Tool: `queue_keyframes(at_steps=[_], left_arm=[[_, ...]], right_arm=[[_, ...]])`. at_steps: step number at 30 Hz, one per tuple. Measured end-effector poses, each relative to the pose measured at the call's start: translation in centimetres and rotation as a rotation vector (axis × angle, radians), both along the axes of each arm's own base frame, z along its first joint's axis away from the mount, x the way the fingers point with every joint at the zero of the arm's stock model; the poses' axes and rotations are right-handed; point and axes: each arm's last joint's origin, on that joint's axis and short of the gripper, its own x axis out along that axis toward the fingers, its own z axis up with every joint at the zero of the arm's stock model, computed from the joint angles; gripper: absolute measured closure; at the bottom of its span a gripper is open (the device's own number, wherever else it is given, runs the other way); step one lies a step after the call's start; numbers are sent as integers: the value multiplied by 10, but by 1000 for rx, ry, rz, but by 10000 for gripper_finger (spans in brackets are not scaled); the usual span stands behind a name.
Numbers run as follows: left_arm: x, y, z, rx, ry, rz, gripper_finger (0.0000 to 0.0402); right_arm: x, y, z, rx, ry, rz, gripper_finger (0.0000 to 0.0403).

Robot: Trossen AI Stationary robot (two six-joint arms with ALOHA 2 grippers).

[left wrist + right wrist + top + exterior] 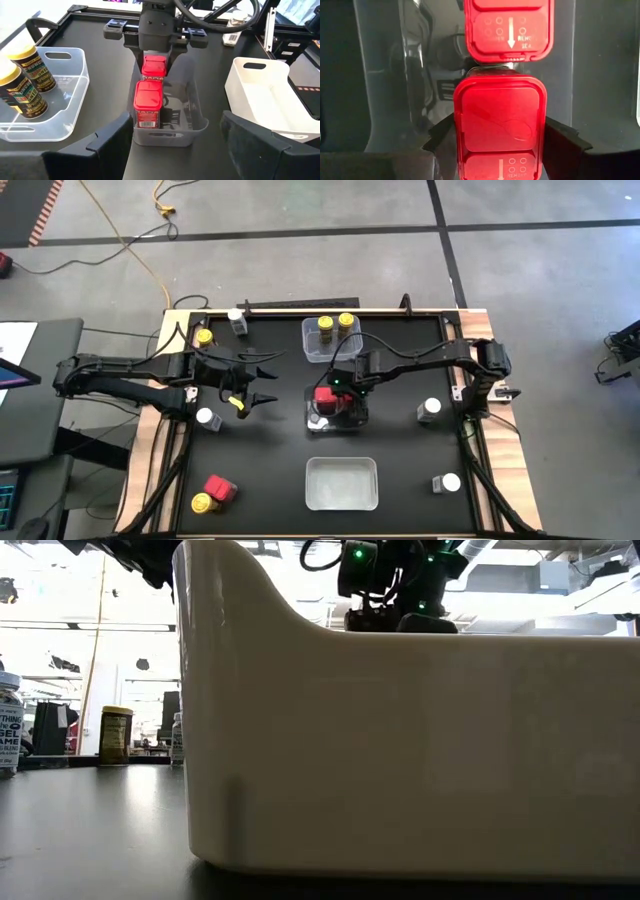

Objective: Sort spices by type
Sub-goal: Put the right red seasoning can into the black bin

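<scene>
R claw (338, 392) was down in the middle tub (192, 131), clamped on a red tin (499, 120); a 2nd red tin (148, 103) stood just beside it in the same tub, nearer the L arm. L claw (262, 379) hung over bare tabletop (270, 460) w/ fingers spread wide, nothing in them, pointed at that tub.

Around: far tub (312, 345) held 2 yellow-capped jars (336, 324). Near tub (342, 483), white, sat at the front edge. Loose spices lay well apart: yellow-capped jar (204, 337) and white-capped jar (237, 319) at far L; white-capped jar (207, 418) just beside L claw; red tin (219, 487) touching a yellow-capped jar (202, 502) at front L; 2 white-capped jars on the R side (431, 409) and (449, 482).

In the way: in low view the white tub's wall filled most of the frame and hid the middle tub; only the R arm's wrist w/ green lights showed above its rim.

View diffs: high view alone gave the whole layout. L wrist view showed both tins in a row and R claw's fingers (171, 57) astride the far one. R wrist view showed tin lids close up, arrow print on them. Low view showed a yellow-capped jar (116, 735) upright far L, room beyond.
</scene>
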Motion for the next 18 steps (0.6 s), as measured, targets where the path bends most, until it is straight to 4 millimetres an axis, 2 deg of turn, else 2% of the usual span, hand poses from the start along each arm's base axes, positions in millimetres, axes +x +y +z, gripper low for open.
queue_keyframes(at_steps=[5, 18], left_arm=[[0, 0, 0, -1, 0, 0, 116], [0, 0, 0, -3, 0, 1, 116]], right_arm=[[5, 0, 1, -2, -50, 0, 154], [-2, 0, -1, 5, 24, -1, 154]])
